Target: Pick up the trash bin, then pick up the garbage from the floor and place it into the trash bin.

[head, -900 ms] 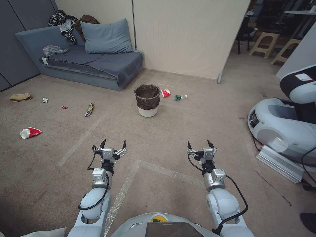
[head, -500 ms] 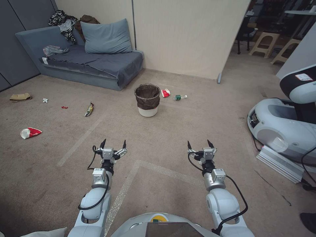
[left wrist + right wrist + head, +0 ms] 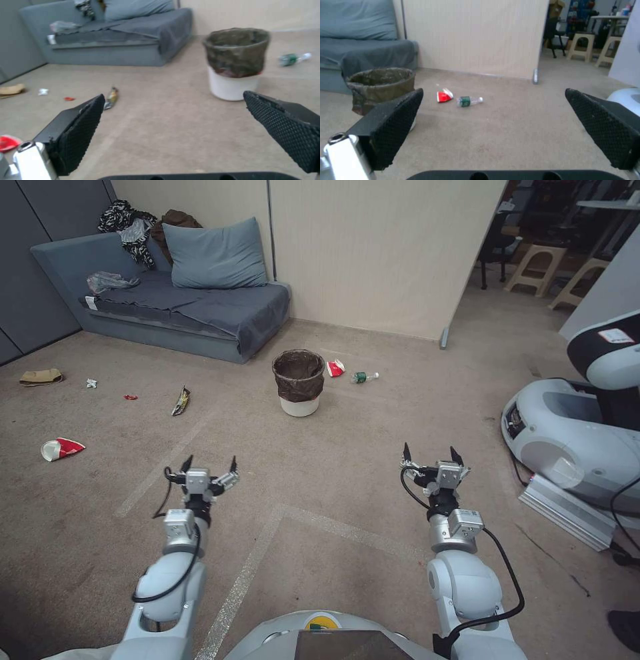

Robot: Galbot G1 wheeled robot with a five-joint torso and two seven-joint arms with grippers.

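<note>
Now, how things stand:

Left hand: my left hand point(image 3: 209, 464) hangs over the carpet, fingers spread wide, nothing between them.
Right hand: my right hand point(image 3: 431, 455) is held out over the carpet on the other side, fingers likewise wide apart and holding nothing.
Trash bin: the trash bin point(image 3: 299, 383) stands upright on the carpet point(image 3: 347, 460) ahead of me, well apart from both hands, near the corner of the grey sofa point(image 3: 180, 300); its dark bag is folded over the rim.
Garbage by the bin: a crushed red-and-white cup point(image 3: 335, 368) lies just beside the bin on my right, and a clear bottle point(image 3: 364, 377) with a green label lies on its side a little farther right.
Garbage to my left: a snack wrapper point(image 3: 181, 401), a small red scrap point(image 3: 130, 397), a white wad point(image 3: 91, 383), tan paper point(image 3: 41, 377) and another crushed cup point(image 3: 61, 448) lie scattered on the floor.
</note>
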